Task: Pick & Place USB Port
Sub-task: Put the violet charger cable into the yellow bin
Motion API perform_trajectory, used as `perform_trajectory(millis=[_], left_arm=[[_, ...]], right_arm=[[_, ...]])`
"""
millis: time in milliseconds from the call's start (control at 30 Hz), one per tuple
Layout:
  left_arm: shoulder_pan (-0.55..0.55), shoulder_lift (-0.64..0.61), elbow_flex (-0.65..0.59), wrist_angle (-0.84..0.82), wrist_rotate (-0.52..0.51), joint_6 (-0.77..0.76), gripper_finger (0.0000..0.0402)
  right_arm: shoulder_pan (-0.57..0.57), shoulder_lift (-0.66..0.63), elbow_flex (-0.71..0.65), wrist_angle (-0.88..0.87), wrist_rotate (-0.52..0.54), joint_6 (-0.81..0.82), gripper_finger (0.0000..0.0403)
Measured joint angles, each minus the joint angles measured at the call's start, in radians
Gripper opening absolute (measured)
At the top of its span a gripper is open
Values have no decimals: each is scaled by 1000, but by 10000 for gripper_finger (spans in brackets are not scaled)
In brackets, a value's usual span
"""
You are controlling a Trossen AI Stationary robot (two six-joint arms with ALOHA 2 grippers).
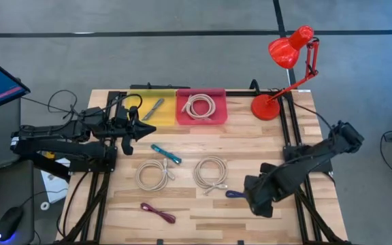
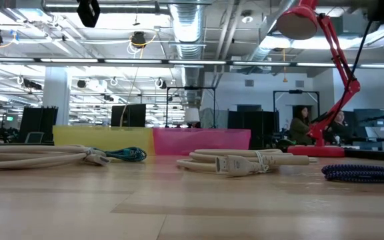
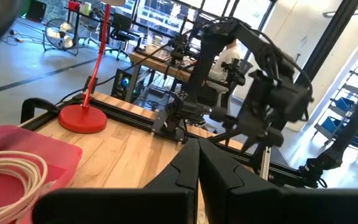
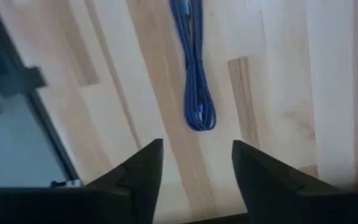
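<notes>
Planked wooden table (image 1: 264, 146), braided blue cable (image 4: 194, 74), 3 coiled cream cables (image 1: 182, 173)

No readable text, labels, brands, numbers, signs anywhere

High view: straight down over whole table (image 1: 250, 204). Low view: table-top level, facing the room. Right wrist view: close above a blue cable (image 4: 194, 74), shared with low view. Left wrist view: across table toward red lamp (image 3: 82, 115).
</notes>
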Motion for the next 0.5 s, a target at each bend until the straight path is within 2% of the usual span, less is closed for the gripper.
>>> perform_trajectory(millis=[200,500], left_arm=[[0,0,0,0,0,0,8],[0,0,0,0,0,0,8]], right_arm=[[25,92,0,-23,21,-1,206],[27,193,-1,-4,28,-44,173]])
